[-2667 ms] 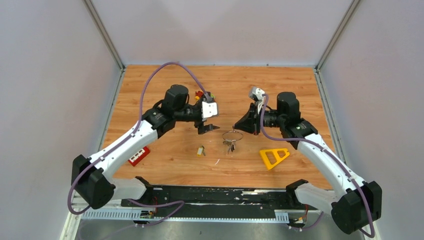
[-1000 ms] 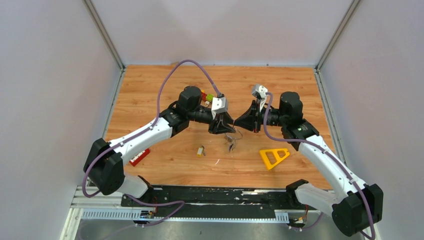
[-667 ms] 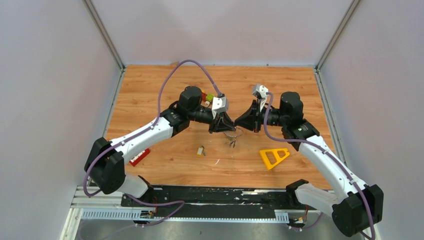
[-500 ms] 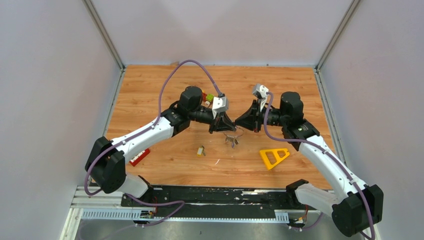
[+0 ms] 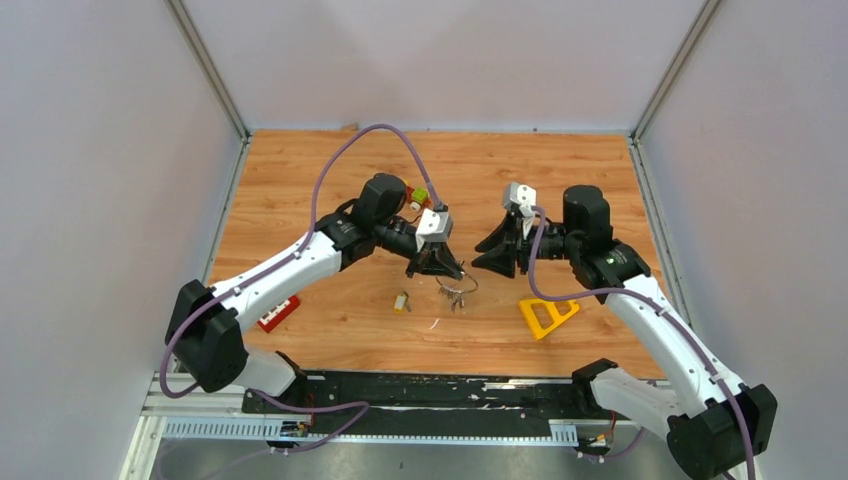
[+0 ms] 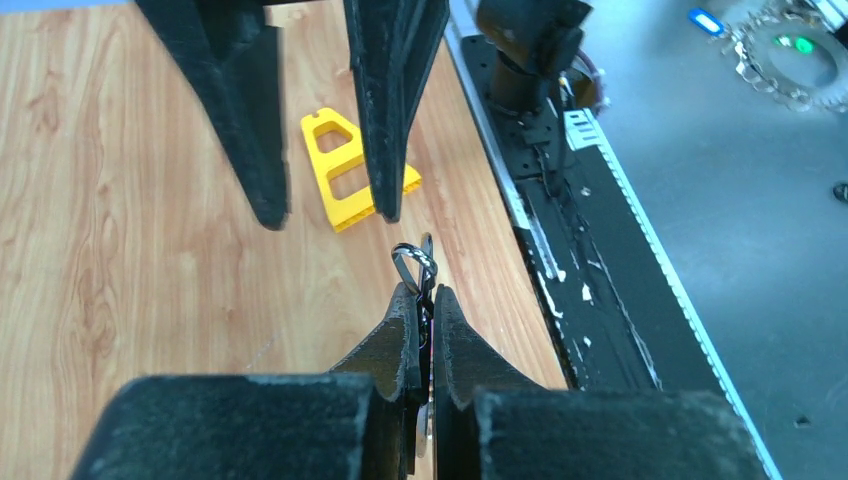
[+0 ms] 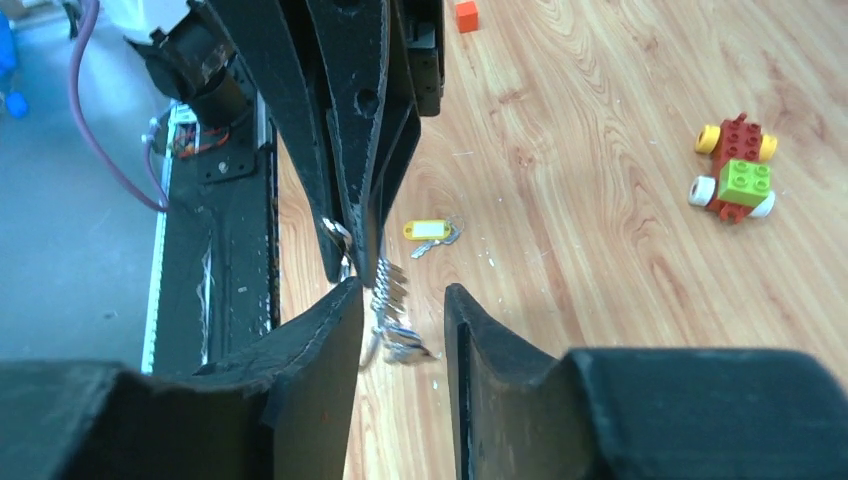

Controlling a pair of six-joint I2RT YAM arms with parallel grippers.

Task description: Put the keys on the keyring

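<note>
Left gripper (image 6: 422,296) pinches the thin silver wire keyring (image 6: 414,258), small silver keys (image 7: 388,300) dangling; right gripper (image 7: 402,292) stands partly open nearby.

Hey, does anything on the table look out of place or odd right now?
One yellow-tagged key lies alone on the table, apart from the other keys hanging from the keyring pinched in the left gripper. It is not yet on the ring. Nothing appears spilled or damaged.
</note>
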